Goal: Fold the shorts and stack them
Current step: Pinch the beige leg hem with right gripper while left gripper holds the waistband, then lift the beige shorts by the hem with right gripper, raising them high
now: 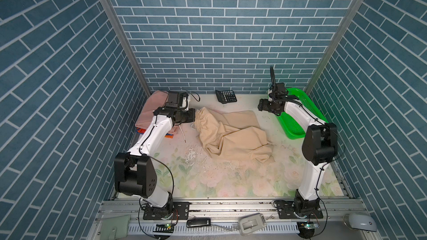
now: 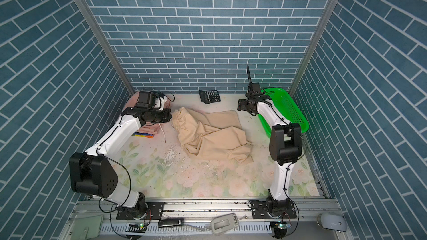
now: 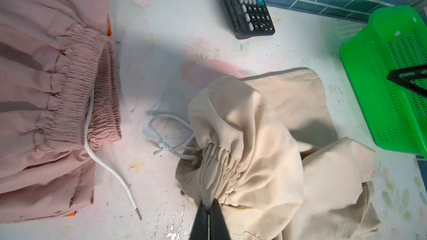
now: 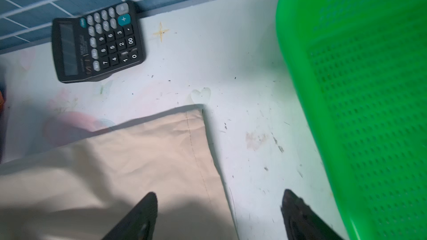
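Observation:
The beige shorts [image 1: 231, 135] [image 2: 212, 135] lie crumpled mid-table, one leg flat toward the back. My left gripper [image 1: 195, 114] [image 3: 209, 202] is shut on their gathered waistband [image 3: 219, 162], and their knotted white drawstring [image 3: 166, 144] trails beside it. The pink shorts [image 1: 150, 105] [image 3: 46, 88] lie folded at the back left under my left arm. A striped orange-and-blue edge of the rainbow shorts [image 1: 141, 131] [image 2: 143, 135] peeks out beneath them. My right gripper [image 1: 260, 106] [image 4: 219, 193] hangs open above the beige leg's hem [image 4: 194, 139] and holds nothing.
A green mesh basket [image 1: 307, 105] [image 4: 358, 88] stands tilted at the back right, just beside my right gripper. A black calculator [image 1: 226, 96] [image 3: 249, 8] leans at the back wall. Blue brick walls close in three sides.

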{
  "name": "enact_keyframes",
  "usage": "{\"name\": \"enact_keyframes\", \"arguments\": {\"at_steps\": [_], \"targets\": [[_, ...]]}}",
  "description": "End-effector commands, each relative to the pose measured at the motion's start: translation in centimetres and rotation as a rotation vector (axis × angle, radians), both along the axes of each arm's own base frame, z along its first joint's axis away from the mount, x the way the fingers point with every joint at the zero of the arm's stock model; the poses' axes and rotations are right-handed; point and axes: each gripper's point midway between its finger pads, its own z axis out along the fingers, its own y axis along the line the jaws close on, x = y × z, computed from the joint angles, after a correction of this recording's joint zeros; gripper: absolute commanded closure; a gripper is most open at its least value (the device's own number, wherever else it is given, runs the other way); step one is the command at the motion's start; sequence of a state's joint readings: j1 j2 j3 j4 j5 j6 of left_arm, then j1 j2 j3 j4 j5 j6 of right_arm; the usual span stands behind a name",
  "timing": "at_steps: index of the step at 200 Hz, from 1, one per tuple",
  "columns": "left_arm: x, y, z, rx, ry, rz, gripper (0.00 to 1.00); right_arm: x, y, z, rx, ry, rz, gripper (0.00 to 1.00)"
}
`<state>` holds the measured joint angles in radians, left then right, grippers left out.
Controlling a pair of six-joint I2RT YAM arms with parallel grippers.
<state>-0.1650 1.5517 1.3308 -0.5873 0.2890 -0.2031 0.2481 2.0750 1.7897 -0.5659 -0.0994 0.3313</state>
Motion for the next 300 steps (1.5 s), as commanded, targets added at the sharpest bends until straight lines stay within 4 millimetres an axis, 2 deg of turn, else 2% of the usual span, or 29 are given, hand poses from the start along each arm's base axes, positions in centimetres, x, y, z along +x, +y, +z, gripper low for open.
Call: {"name": "enact_keyframes", "arguments": {"at_steps": [1,40,73,116,138,150,164,171,184,204,230,256,261,263,267,286,300], "targets": [[-0.1,0.1,-0.5,0.046,0.012,-0.018,1.0,0.5,1.5,-3.6,0.016,0.113,0.071,0.15],[-0.2,0.1,-1.7,0.054,0.027,-0.025,1.0,2.7,3.4,-6.9,0.07,0.155,0.098,0.18],[0.1,0.2,-2.4,0.061,0.04,-0.023,1.0,3.1,5.5,-9.6,0.106,0.199,0.12,0.22],[0.1,0.1,-2.7,0.061,0.049,-0.021,1.0,3.4,6.5,-11.4,0.109,0.217,0.123,0.31],[0.2,0.1,-2.5,0.059,0.043,-0.018,1.0,3.6,6.6,-12.3,0.11,0.232,0.114,0.45],[0.2,0.2,-2.3,0.059,0.036,-0.016,1.0,3.8,6.5,-12.6,0.106,0.232,0.102,0.64],[0.3,0.2,-2.2,0.06,0.03,-0.016,1.0,4.3,6.5,-11.9,0.108,0.22,0.093,0.9],[0.3,0.2,-2.0,0.06,0.028,-0.017,1.0,4.6,6.6,-10.8,0.114,0.207,0.094,1.0],[0.7,0.2,-1.1,0.068,0.012,-0.021,1.0,5.3,6.8,-7.9,0.122,0.172,0.1,1.0],[1.6,0.7,1.5,0.104,-0.043,-0.012,1.0,6.4,6.4,-0.1,0.157,0.05,0.105,1.0],[3.0,2.1,6.2,0.166,-0.139,0.034,1.0,6.2,3.5,11.2,0.217,-0.134,0.067,1.0],[4.2,3.6,11.4,0.205,-0.244,0.095,1.0,4.0,-0.6,21.5,0.265,-0.308,0.017,1.0],[4.4,3.9,12.4,0.217,-0.264,0.109,1.0,3.8,-1.5,22.4,0.273,-0.323,0.004,1.0],[4.5,4.1,12.8,0.221,-0.272,0.116,1.0,3.0,-1.9,24.3,0.28,-0.355,0.002,1.0],[4.6,4.4,13.7,0.229,-0.289,0.131,1.0,2.3,-2.6,26.0,0.289,-0.388,-0.005,1.0],[4.3,5.8,18.4,0.244,-0.382,0.196,1.0,-0.8,-5.5,32.1,0.318,-0.503,-0.035,1.0],[3.4,6.3,22.3,0.235,-0.468,0.228,1.0,-3.5,-7.7,36.4,0.325,-0.594,-0.059,1.0]]}}
